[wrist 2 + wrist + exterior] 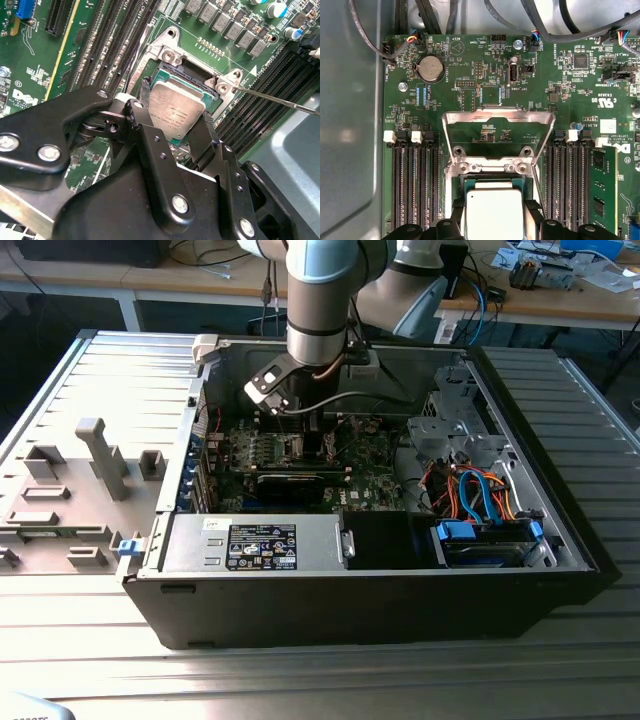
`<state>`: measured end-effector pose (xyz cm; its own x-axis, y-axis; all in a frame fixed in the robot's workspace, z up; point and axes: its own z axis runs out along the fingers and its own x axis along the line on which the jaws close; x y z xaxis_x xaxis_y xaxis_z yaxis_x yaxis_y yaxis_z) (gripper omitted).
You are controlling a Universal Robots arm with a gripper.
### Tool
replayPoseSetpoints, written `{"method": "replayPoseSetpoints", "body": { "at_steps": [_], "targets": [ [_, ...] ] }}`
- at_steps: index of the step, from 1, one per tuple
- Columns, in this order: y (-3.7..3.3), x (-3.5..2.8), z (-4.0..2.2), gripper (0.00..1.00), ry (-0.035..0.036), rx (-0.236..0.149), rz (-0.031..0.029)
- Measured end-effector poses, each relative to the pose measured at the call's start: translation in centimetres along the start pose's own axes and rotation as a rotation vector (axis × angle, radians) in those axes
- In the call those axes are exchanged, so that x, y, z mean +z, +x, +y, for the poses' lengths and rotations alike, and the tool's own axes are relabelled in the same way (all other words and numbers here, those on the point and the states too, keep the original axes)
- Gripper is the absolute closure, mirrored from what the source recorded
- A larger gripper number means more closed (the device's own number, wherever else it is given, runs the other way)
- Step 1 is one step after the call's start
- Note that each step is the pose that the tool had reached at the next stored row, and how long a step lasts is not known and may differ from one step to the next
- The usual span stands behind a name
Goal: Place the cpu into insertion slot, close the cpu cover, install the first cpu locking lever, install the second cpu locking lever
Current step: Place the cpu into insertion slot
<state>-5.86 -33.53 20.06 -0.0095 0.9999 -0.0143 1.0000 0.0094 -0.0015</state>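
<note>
**Your jaws are clamped on the cpu, over the socket**

You have the cpu (493,212) lying squarely between the fingers of your gripper (495,220), directly over the socket (190,67) in the middle of the green motherboard (560,115). In both wrist views the black fingers (141,112) press against two opposite edges of the chip. Your jaws are narrowed to the chip's width and gripping it. Whether it is fully seated in the socket, you cannot tell.

The chip is a flat square with a matt silver-grey metal lid on a thin green base. Just beyond it the cpu cover (499,118), a thin shiny metal frame with a square window, stands raised on its hinge, apart from the chip. Long black memory slots (410,185) run in rows on either side of the socket. In the exterior view your arm (320,300) reaches down into the open computer case (400,625).
</note>
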Motion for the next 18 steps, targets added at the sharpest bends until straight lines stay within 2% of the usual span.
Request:
{"method": "replayPoseSetpoints", "body": {
  "at_steps": [18],
  "targets": [
    [0.09, 0.21, 0.00, 0.45, 0.0002, 0.010, 0.0000]
  ]
}}
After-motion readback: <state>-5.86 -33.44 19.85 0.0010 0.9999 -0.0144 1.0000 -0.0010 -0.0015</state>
